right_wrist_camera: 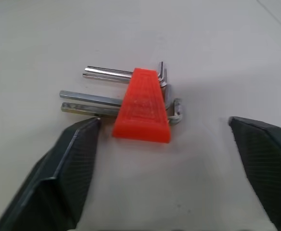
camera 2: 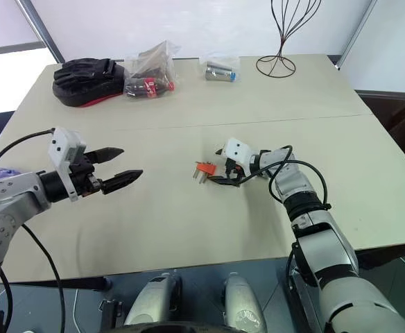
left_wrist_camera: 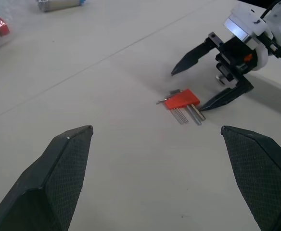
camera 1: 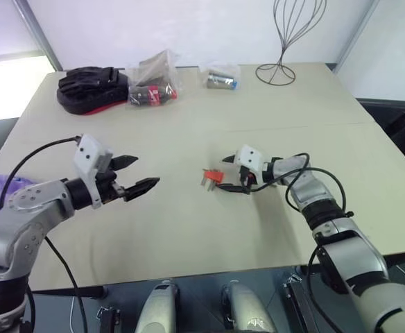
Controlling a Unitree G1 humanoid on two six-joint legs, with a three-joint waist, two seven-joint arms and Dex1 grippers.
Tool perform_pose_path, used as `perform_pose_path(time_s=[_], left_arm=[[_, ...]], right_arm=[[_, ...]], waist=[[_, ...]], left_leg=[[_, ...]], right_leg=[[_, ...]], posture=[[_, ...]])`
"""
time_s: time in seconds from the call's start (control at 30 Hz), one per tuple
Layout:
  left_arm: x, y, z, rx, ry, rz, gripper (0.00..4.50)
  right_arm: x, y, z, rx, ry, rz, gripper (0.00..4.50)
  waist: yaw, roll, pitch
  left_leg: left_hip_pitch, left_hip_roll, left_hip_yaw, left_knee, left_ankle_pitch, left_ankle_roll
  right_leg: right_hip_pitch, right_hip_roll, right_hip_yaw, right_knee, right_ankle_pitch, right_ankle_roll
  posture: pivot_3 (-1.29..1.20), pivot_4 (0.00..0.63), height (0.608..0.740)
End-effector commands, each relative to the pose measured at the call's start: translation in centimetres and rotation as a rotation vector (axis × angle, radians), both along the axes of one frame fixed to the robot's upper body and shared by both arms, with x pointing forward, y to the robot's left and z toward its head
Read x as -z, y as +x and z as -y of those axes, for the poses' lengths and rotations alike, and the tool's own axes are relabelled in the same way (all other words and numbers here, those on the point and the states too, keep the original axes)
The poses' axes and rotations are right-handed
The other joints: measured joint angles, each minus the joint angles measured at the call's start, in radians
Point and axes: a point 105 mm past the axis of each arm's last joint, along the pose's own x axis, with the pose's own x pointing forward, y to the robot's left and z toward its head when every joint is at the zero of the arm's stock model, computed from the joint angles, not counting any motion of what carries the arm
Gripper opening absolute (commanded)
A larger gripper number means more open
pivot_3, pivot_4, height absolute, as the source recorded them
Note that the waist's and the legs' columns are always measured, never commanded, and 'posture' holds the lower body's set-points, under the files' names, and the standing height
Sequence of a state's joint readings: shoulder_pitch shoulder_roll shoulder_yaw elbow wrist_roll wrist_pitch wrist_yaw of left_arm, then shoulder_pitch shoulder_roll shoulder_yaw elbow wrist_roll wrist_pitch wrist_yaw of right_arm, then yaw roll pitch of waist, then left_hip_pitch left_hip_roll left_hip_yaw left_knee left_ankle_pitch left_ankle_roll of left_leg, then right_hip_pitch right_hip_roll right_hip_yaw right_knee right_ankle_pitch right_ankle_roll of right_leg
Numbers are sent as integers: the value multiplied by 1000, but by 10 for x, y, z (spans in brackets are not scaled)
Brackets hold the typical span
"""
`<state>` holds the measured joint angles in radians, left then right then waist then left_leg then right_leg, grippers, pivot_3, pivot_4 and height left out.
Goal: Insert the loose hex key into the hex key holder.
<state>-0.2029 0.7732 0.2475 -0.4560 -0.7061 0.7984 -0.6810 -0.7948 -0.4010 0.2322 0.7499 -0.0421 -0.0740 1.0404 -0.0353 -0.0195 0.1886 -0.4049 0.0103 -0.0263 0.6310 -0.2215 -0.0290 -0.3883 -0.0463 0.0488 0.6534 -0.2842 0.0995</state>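
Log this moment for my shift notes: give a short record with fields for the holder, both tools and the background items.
holder: red hex key holder lying flat on the table, several keys seated in it
right tool: open, straddling the holder
left tool: open, raised off the table, away from the holder
background: black glove, bagged items, wire stand

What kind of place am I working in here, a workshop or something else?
Probably a lab or test room, not a real workshop: a plain beige table against a white wall, with staged props at the far edge, such as a black glove, bagged items and a wire stand.
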Motion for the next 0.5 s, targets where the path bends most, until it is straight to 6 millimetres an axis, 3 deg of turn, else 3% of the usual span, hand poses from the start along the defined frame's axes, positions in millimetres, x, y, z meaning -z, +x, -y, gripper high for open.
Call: perform_pose_path(time_s=[0.03,0.13,0.17,0.3,0.37,0.43,0.5], left_arm=[[-9,1,2,11,7,48,4500],[-9,2,0,-1,11,57,4500],[-9,2,0,-5,12,59,4500],[-10,3,-1,-12,8,62,4500],[-11,4,0,-12,5,63,4500],[-11,5,1,-9,-1,63,4500],[-12,7,3,3,-14,59,4500]], right_arm=[[38,-5,21,112,-78,-136,2678],[41,-6,17,106,-75,-142,1191],[41,-7,16,99,-75,-140,1004],[37,-6,9,72,-90,-86,1008],[24,-1,8,56,-128,51,1008],[4,5,5,41,-144,233,1008],[-30,8,-2,30,-121,458,1008]], waist=[[-1,-1,-1],[-1,-1,-1],[-1,-1,-1],[-4,-1,-1],[-5,0,-1],[-6,0,-1],[-4,1,0]], left_leg=[[1,0,0,0,0,0],[5,0,0,0,0,0],[8,0,0,-1,0,0],[15,1,0,-3,0,0],[15,1,0,-3,0,0],[15,1,0,-3,0,0],[14,1,0,-3,0,0]], right_leg=[[1,0,0,0,0,-1],[5,0,0,0,-2,-4],[8,0,0,-1,-2,-4],[16,-2,0,-6,-2,-5],[15,-2,0,-6,-2,-5],[15,-2,0,-6,-2,-5],[14,-2,0,-6,-2,-5]], posture=[[0,150,740],[0,150,740],[0,150,740],[0,150,740],[0,150,740],[0,150,740],[0,150,740]])
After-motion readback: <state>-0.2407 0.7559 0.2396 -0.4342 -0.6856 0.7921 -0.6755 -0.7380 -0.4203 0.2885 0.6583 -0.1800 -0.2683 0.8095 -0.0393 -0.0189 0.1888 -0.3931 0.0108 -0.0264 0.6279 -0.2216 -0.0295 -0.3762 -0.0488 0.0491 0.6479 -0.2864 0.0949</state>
